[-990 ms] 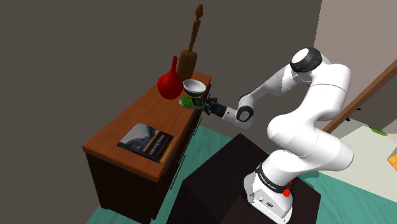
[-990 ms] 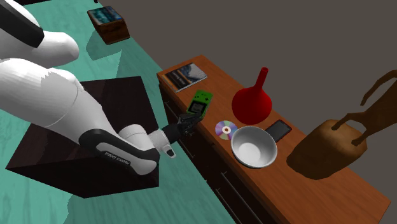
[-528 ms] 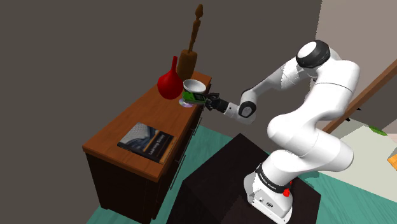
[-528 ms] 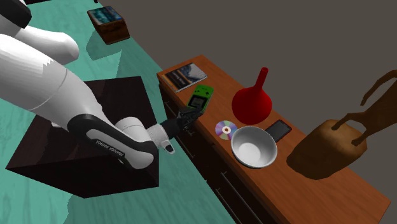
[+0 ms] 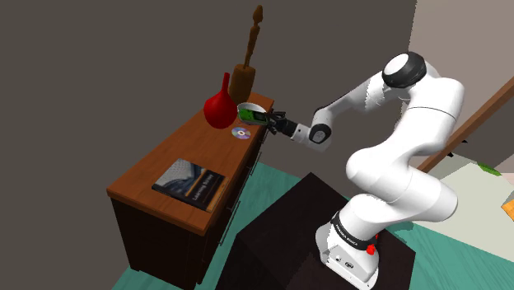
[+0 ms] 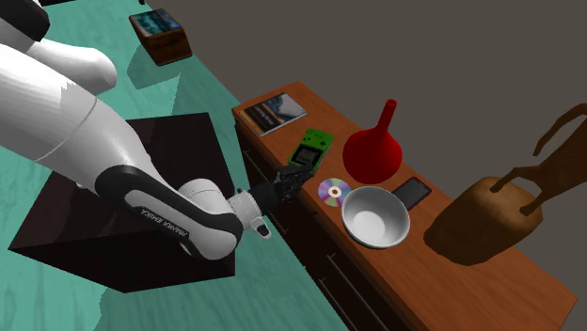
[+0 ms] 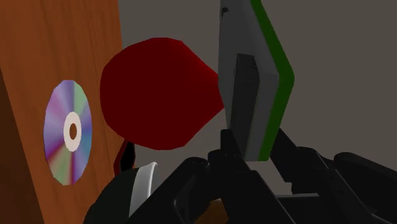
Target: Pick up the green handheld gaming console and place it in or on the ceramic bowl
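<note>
The all-black two-finger claw [image 6: 299, 171] is closed on the green handheld gaming console with a grey back [image 6: 311, 146], pinching it by its lower end, one finger [image 7: 230, 147] on the grey back and the other on the green face; the rest of the body sticks out beyond the fingertips. The console hangs in the air over the front part of the brown wooden counter [image 6: 489, 282], near the rainbow-sheened disc [image 6: 332, 191] and the red long-necked vase [image 6: 373, 150], short of the white round bowl [image 6: 376, 221]; in the shoulder view it overlaps the bowl, hiding much of it. I judge it a stiff, light shell with smooth flat faces, so it will not bend in the grip but could slide or swing about the pinch, held so near one end; a hold nearer the middle, across the two flat faces, would be steadier. The bowl looks hard and shallow, and the console is long against it, so it will likely rest tilted on the rim; a low, gentle release seems wise.
</note>
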You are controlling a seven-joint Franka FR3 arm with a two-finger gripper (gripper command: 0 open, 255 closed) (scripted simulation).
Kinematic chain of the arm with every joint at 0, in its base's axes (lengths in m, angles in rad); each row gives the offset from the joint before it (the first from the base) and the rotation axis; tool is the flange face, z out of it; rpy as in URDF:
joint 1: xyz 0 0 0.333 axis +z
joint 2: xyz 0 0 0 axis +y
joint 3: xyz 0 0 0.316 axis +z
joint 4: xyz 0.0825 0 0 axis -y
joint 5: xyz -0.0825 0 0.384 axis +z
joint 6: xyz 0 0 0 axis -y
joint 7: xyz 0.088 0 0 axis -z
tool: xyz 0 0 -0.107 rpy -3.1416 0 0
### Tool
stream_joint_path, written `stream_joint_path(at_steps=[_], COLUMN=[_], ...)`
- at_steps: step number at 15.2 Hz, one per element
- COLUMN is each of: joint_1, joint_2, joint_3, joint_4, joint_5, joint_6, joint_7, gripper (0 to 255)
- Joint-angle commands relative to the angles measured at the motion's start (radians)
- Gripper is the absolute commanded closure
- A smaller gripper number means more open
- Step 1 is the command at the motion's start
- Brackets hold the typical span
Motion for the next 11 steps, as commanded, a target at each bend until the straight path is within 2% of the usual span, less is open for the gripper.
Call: stream_joint_path(at_steps=[1, 11], joint_1=[0.016, 0.121], joint_2=[0.039, 0.263], joint_3=[-0.014, -0.079], joint_4=[0.084, 0.562], joint_5=[-0.024, -0.139], joint_6=[0.011, 0.047], joint_7=[0.047, 0.301], gripper=[255, 255])
